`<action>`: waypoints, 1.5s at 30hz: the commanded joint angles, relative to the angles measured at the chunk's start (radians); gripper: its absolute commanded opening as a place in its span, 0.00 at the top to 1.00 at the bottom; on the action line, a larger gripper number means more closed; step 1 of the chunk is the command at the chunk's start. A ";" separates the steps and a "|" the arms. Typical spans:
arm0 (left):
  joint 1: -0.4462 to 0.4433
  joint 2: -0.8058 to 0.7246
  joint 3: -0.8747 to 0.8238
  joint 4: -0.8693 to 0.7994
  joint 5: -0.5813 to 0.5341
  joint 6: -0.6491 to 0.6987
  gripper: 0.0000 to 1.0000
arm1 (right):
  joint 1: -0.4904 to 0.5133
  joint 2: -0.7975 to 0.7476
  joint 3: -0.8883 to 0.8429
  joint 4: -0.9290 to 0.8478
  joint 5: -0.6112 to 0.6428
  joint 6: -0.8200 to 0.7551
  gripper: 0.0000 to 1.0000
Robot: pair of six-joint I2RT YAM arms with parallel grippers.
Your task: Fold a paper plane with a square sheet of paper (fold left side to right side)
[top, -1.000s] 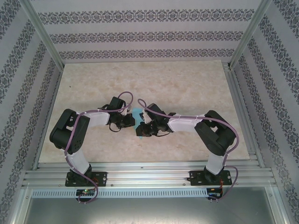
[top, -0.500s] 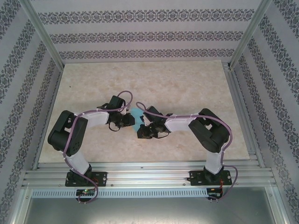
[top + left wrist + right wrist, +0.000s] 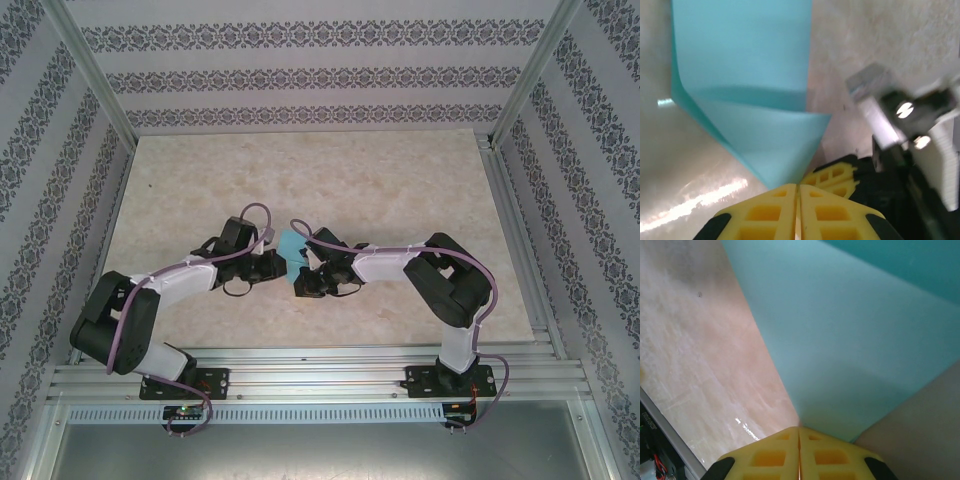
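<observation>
Paper plane [image 3: 291, 246], corner pinched in right tool [image 3: 799, 429]

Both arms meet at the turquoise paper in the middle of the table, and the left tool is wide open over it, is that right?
Not quite. The left tool is shut, not wide open: the left wrist view shows its yellow fingers pressed together with nothing between them. The rest of what you said stands.

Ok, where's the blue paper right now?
In the top view the blue paper is near the middle of the table, between the two wrists, pinched by the right gripper.
</observation>
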 commanded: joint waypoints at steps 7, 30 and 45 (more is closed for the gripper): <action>-0.038 0.072 -0.028 0.209 0.015 -0.141 0.93 | 0.021 0.056 -0.023 -0.142 0.074 -0.016 0.93; -0.052 0.231 0.009 0.178 -0.166 -0.036 0.94 | 0.027 0.062 -0.014 -0.201 0.113 -0.033 0.93; 0.065 0.250 0.143 -0.030 -0.312 0.168 0.92 | 0.027 0.061 -0.016 -0.212 0.114 -0.034 0.93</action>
